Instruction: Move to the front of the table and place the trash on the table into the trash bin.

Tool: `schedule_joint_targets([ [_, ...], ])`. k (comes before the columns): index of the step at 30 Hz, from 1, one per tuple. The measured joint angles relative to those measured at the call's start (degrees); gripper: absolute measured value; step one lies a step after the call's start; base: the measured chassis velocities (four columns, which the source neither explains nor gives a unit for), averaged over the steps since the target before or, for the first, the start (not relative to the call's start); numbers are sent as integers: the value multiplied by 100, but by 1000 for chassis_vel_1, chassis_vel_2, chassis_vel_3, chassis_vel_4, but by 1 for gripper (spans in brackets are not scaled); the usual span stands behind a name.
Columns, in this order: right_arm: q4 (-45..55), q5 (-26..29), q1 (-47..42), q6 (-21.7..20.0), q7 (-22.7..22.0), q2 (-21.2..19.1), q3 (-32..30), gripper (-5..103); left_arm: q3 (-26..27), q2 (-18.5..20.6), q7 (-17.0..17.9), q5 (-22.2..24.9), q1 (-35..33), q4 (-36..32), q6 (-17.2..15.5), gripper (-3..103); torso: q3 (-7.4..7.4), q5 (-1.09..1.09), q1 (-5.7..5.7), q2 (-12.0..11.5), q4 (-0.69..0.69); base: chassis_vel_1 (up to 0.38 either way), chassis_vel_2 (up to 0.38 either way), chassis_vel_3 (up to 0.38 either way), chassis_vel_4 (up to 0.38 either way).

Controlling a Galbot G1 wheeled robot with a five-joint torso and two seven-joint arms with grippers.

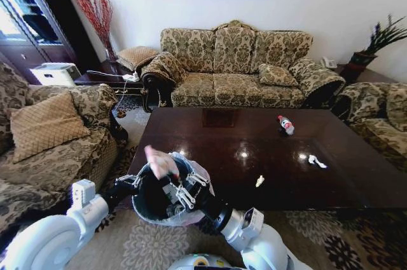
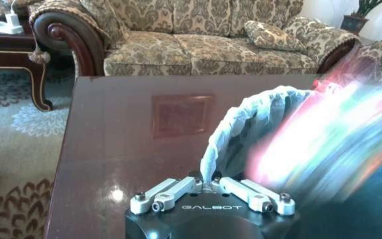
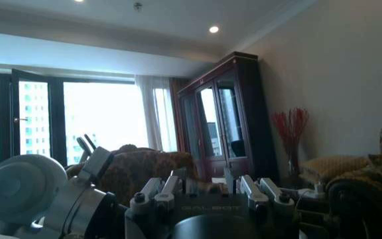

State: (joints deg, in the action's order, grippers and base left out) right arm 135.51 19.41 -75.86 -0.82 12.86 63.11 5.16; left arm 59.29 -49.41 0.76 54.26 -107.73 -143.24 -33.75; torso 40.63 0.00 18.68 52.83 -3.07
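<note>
1. Parked at the near long edge of the table [image 1: 210,131]; the drive-up part of the task looks done.
2. Trash bin [image 1: 147,201] held up off the floor just before the near-left table corner. Left gripper [image 2: 211,187] pinched shut on the bag-lined rim on the bin's left side, jaws closed over the white liner.
3. Right gripper [image 1: 180,189] reaching over the bin mouth from the right. A pinkish wrapper [image 1: 160,162] sits at the bin's far rim, just beyond that gripper. Cannot tell whether the jaws are clamped on it or already open; blurred in the left wrist view.
4. Step in hand, by judgement: dropping one piece into the bin.
5. Remaining on the table: a clear bottle [image 1: 285,124] far right, a white wad [image 1: 316,161] right of centre, a small white scrap [image 1: 259,181] near the front edge.
6. Next move likely calls for confirming the wrapper falls inside the liner, then a right-arm reach to the near scrap, closest of the three.
</note>
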Motion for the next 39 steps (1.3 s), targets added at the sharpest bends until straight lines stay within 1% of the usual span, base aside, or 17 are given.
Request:
schedule_joint_targets([
  [4,80,2,-76,92,1,-1,-102,57,4,-3,-2,-2,-7,0,0,0,0,0,0,-1,1,0,0,0,0],
  [5,80,2,-76,92,1,-1,-102,57,4,-3,-2,-2,-7,0,0,0,0,0,0,-1,1,0,0,0,0],
  [7,224,-1,-215,219,-121,79,-343,68,13,-11,-2,-3,-3,0,0,0,0,0,0,-1,0,0,0,0,0],
  [8,324,-75,-278,126,-594,211,-605,74,21,-26,-2,-3,-4,0,0,0,0,0,0,-1,-1,0,0,0,0],
  [9,324,-75,-278,126,-594,211,-605,74,21,-26,-2,-3,-4,0,0,0,0,0,0,-1,-1,0,0,0,0],
  [12,257,-96,-459,-360,-2087,506,-1504,90,16,-66,-2,-9,12,0,7,0,0,0,0,-1,1,0,0,0,0],
  [13,257,-96,-459,-360,-2087,506,-1504,90,16,-66,-2,-9,12,0,7,0,0,0,0,-1,1,0,0,0,0],
  [15,-27,-66,-611,-414,-2767,549,-1829,94,-11,-77,-3,-11,42,0,10,0,0,1,0,-1,-1,0,0,0,0],
  [16,-437,56,-739,-377,-3010,636,-2295,98,-32,-100,-5,-11,73,0,13,0,0,1,0,-1,0,0,0,0,0],
  [17,-437,56,-739,-377,-3010,636,-2295,98,-32,-100,-5,-11,73,0,13,0,0,1,0,-1,0,0,0,0,0],
  [19,-914,468,-830,-491,-3242,794,-2933,100,-47,-119,-7,-12,82,0,19,0,0,2,0,-1,-3,0,0,0,0],
  [21,-1002,673,-837,-569,-3402,815,-3034,100,-51,-121,-12,-12,81,0,20,0,0,3,0,-1,-3,0,0,0,0],
  [22,-1159,1291,-832,-802,-3941,834,-3119,100,-62,-123,-18,-12,87,0,26,0,0,1,0,-1,-1,0,0,0,0],
  [25,-1542,1982,-812,-938,-4718,898,-3002,100,-91,-136,-20,-12,135,0,37,0,0,1,0,-1,0,0,0,0,0],
  [33,-2128,2098,-534,-893,-5384,1060,-2735,103,-106,-149,-23,-14,137,0,46,0,0,1,0,-1,0,0,0,0,0],
  [35,-2301,2274,-435,-942,-5481,1051,-2704,95,-105,-153,-23,-18,134,0,57,0,0,0,0,-1,0,0,0,0,0],
  [39,-2531,2448,-348,-974,-5493,988,-2635,92,-117,-150,-23,-20,149,0,67,0,0,0,0,-1,0,0,0,0,0],
])
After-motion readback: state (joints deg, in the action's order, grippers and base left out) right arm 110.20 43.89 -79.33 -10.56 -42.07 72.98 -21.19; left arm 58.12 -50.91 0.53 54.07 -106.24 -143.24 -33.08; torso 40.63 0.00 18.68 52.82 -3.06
